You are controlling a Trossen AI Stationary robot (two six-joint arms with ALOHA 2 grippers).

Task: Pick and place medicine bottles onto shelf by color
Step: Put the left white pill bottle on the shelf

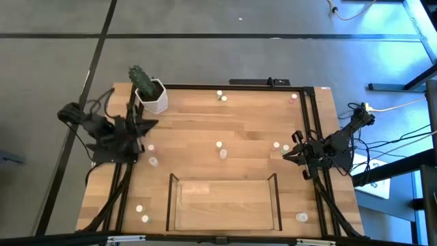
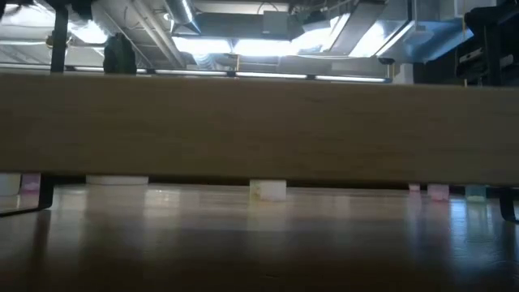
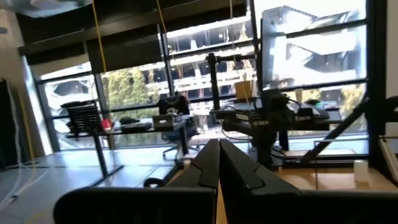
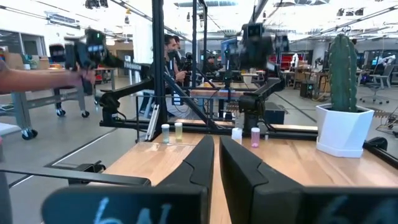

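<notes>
Several tiny medicine bottles stand upright and scattered on the wooden table: a pair at the middle (image 1: 221, 149), a pair by the far edge (image 1: 222, 96), others at the left (image 1: 153, 161), right (image 1: 280, 147) and near corners (image 1: 142, 213) (image 1: 301, 217). The shelf (image 1: 173, 205), a raised wooden board on black metal side frames, sits at the near middle with no bottle on it. My left gripper (image 1: 151, 126) moves shut at the table's left edge, its fingers closed together in its wrist view (image 3: 218, 163). My right gripper (image 1: 287, 154) waits shut at the right edge (image 4: 216, 158). Both are empty.
A white hexagonal pot with a green cactus (image 1: 150, 94) stands at the far left corner. A black metal frame (image 1: 239, 87) runs around the tabletop. A wide wooden band (image 2: 259, 126) fills the low view, with bottles (image 2: 268, 190) below it. People (image 4: 171, 53) are beyond the table.
</notes>
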